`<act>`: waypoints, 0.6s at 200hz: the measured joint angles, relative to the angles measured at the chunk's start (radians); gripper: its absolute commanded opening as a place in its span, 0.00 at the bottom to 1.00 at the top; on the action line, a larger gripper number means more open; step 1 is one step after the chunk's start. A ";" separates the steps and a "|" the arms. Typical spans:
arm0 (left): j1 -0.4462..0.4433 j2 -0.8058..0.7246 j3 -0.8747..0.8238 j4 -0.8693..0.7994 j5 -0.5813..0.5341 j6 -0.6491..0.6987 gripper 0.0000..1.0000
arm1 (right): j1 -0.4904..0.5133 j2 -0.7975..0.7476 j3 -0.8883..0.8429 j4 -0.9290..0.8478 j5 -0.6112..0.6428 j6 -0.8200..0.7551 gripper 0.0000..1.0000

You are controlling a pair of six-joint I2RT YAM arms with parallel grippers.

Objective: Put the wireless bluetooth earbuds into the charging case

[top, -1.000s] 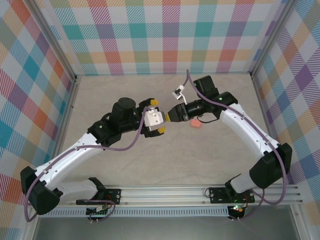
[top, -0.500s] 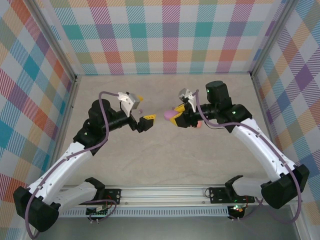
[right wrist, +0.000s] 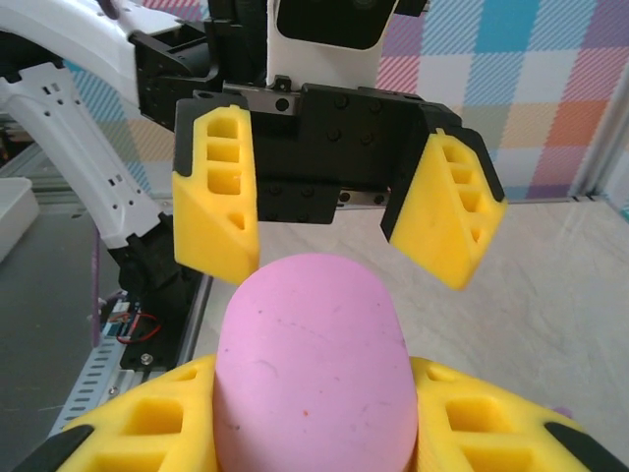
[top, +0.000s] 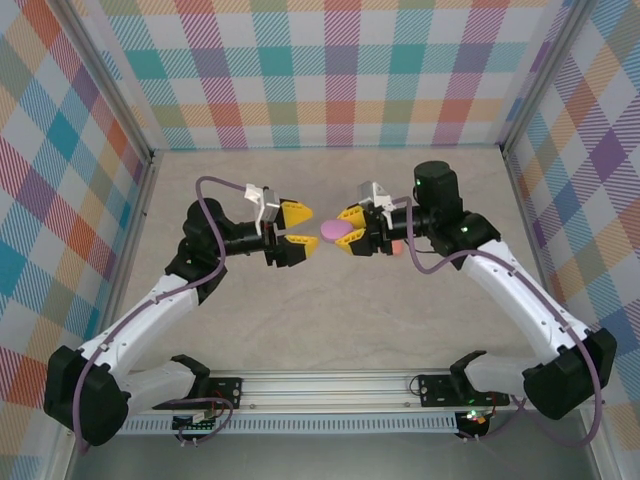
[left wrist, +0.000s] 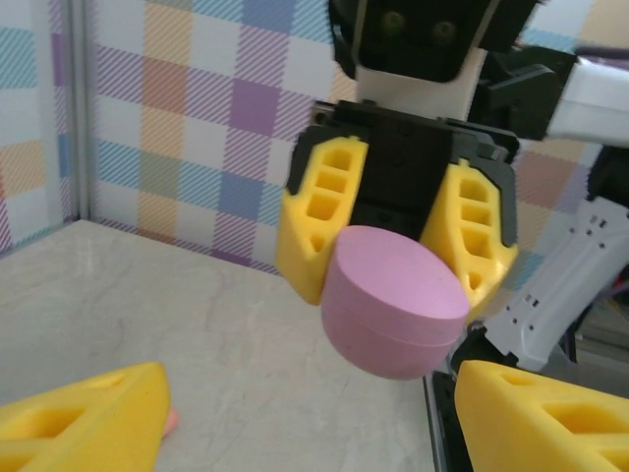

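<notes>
Left gripper (top: pixel 312 230) swung closer; right gripper (top: pixel 341 232) clamps charging case (top: pixel 331 231) between fingers (top: pixel 351 214).

A pale marbled table (top: pixel 330 300) stands within colourful plaid walls (top: pixel 330 70).

Pink case (top: pixel 333 231), pastel plaid walls (top: pixel 340 70), marbled beige table (top: pixel 330 320)

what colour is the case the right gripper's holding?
Plain pastel pink case, clamped in the right gripper; clearest in the left wrist view.
</notes>
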 measured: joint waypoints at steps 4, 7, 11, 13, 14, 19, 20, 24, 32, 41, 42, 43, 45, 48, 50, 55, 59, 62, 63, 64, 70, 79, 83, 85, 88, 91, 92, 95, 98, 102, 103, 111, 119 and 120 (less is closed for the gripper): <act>-0.003 0.000 0.000 -0.001 0.007 0.007 0.75 | 0.000 0.008 0.002 0.003 -0.010 0.000 0.13; -0.006 0.000 0.001 -0.003 0.012 0.021 0.75 | 0.000 0.014 0.005 0.004 -0.016 0.002 0.13; -0.008 0.000 0.001 -0.003 0.018 0.031 0.75 | 0.000 0.023 0.009 0.004 -0.025 0.003 0.13; -0.010 0.000 0.001 -0.006 0.021 0.039 0.75 | 0.000 0.028 0.012 0.004 -0.029 0.005 0.13; -0.011 0.000 0.001 -0.007 0.022 0.042 0.75 | 0.000 0.030 0.013 0.004 -0.031 0.006 0.13; -0.016 0.000 0.002 -0.013 0.029 0.058 0.75 | 0.000 0.041 0.019 0.004 -0.041 0.008 0.13; -0.018 0.000 0.003 -0.016 0.031 0.063 0.75 | 0.000 0.043 0.021 0.005 -0.044 0.010 0.13; -0.020 0.000 0.005 -0.023 0.036 0.074 0.75 | 0.000 0.051 0.026 0.004 -0.050 0.011 0.13; -0.025 0.000 0.007 -0.035 0.046 0.099 0.74 | 0.000 0.063 0.034 0.005 -0.065 0.014 0.13; -0.027 -0.001 0.010 -0.050 0.052 0.124 0.73 | 0.000 0.069 0.039 0.004 -0.079 0.016 0.13; -0.027 -0.001 0.010 -0.053 0.053 0.129 0.73 | 0.000 0.070 0.040 0.004 -0.081 0.016 0.13; -0.027 -0.001 0.010 -0.055 0.053 0.130 0.73 | 0.000 0.070 0.040 0.004 -0.082 0.016 0.13; -0.027 -0.002 0.010 -0.056 0.054 0.135 0.73 | 0.000 0.071 0.041 0.004 -0.086 0.017 0.13; -0.027 -0.002 0.012 -0.063 0.054 0.144 0.72 | 0.000 0.071 0.042 0.004 -0.089 0.018 0.13; -0.027 -0.002 0.012 -0.065 0.054 0.148 0.72 | 0.000 0.072 0.042 0.004 -0.092 0.018 0.13; -0.027 -0.002 0.014 -0.076 0.055 0.161 0.71 | 0.000 0.072 0.044 0.004 -0.097 0.018 0.13; -0.027 -0.002 0.016 -0.079 0.054 0.166 0.71 | 0.000 0.073 0.045 0.004 -0.102 0.018 0.13; -0.028 -0.002 0.016 -0.082 0.054 0.173 0.70 | 0.000 0.073 0.045 0.004 -0.105 0.018 0.13; -0.028 -0.002 0.016 -0.082 0.054 0.174 0.70 | 0.000 0.073 0.045 0.004 -0.106 0.018 0.13; -0.028 -0.002 0.016 -0.082 0.054 0.176 0.70 | 0.000 0.073 0.045 0.004 -0.107 0.018 0.13; -0.029 -0.002 0.016 -0.087 0.054 0.185 0.69 | 0.000 0.073 0.046 0.004 -0.113 0.018 0.13; -0.031 -0.002 0.017 -0.095 0.053 0.193 0.68 | 0.000 0.073 0.048 0.003 -0.119 0.018 0.13; -0.031 -0.002 0.019 -0.101 0.054 0.197 0.67 | 0.000 0.073 0.049 0.003 -0.121 0.018 0.13; -0.031 -0.002 0.019 -0.104 0.054 0.199 0.67 | 0.000 0.073 0.049 0.002 -0.121 0.017 0.13; -0.031 -0.002 0.021 -0.106 0.053 0.199 0.67 | 0.000 0.073 0.050 0.002 -0.122 0.017 0.13; -0.031 -0.002 0.023 -0.107 0.053 0.203 0.67 | 0.000 0.073 0.050 0.001 -0.123 0.017 0.13; -0.031 -0.002 0.023 -0.107 0.053 0.203 0.67 | 0.000 0.073 0.050 0.001 -0.123 0.017 0.13; -0.031 -0.002 0.025 -0.108 0.053 0.204 0.67 | 0.000 0.073 0.050 0.000 -0.125 0.015 0.13; -0.031 -0.001 0.027 -0.107 0.053 0.207 0.67 | 0.000 0.073 0.050 -0.002 -0.125 0.014 0.13; -0.031 -0.001 0.030 -0.107 0.053 0.209 0.67 | 0.000 0.073 0.051 -0.005 -0.126 0.013 0.13; -0.031 -0.001 0.030 -0.107 0.053 0.209 0.67 | 0.000 0.073 0.051 -0.005 -0.126 0.013 0.13; -0.032 0.000 0.035 -0.106 0.053 0.209 0.68 | 0.000 0.073 0.051 -0.013 -0.127 0.010 0.13; -0.033 0.000 0.037 -0.104 0.051 0.209 0.69 | 0.000 0.073 0.051 -0.019 -0.127 0.007 0.13; -0.033 0.000 0.037 -0.103 0.051 0.210 0.69 | 0.000 0.073 0.051 -0.020 -0.128 0.007 0.13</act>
